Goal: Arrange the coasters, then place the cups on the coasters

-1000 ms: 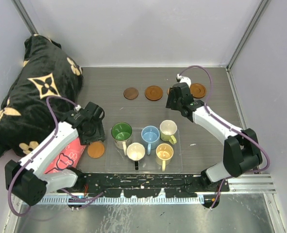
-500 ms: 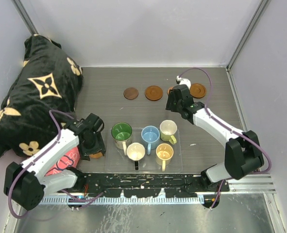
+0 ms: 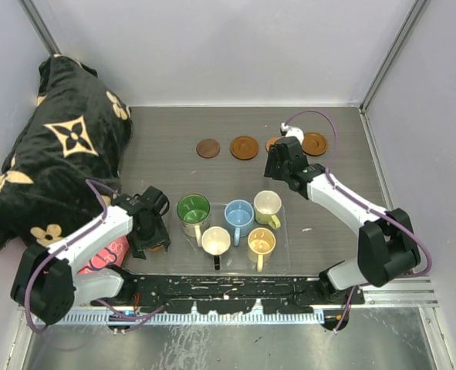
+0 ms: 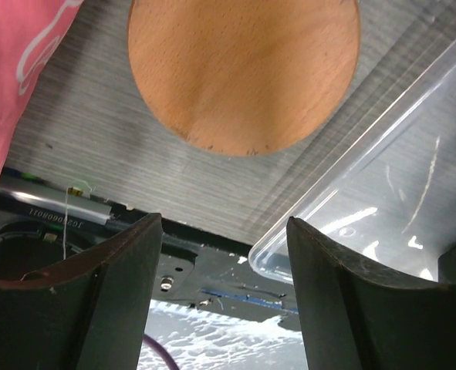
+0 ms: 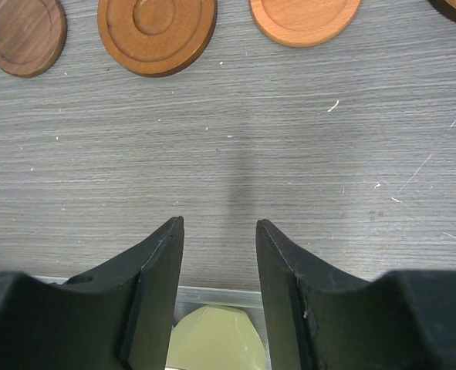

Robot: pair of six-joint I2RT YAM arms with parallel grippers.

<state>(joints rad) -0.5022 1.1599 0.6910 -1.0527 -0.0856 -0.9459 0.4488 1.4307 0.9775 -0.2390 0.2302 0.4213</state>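
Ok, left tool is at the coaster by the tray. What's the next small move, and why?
Probably ease the left tool forward until its open jaws straddle the coaster, then close. The coaster lies flat just ahead of the tool, ungripped, with the tray corner close on one side.

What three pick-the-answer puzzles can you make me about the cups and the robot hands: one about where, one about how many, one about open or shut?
1. Where are the cups? A on the coasters; B in the clear tray; C on the black blanket.
2. How many cups are there? A three; B four; C five.
3. How is the left gripper? A open, holding nothing; B shut on a cup; C shut on a coaster.
Answers: 1 B, all stand inside the tray; 2 C, green, blue, cream, white and yellow ones show; 3 A, its fingers stand apart, nothing gripped between them.
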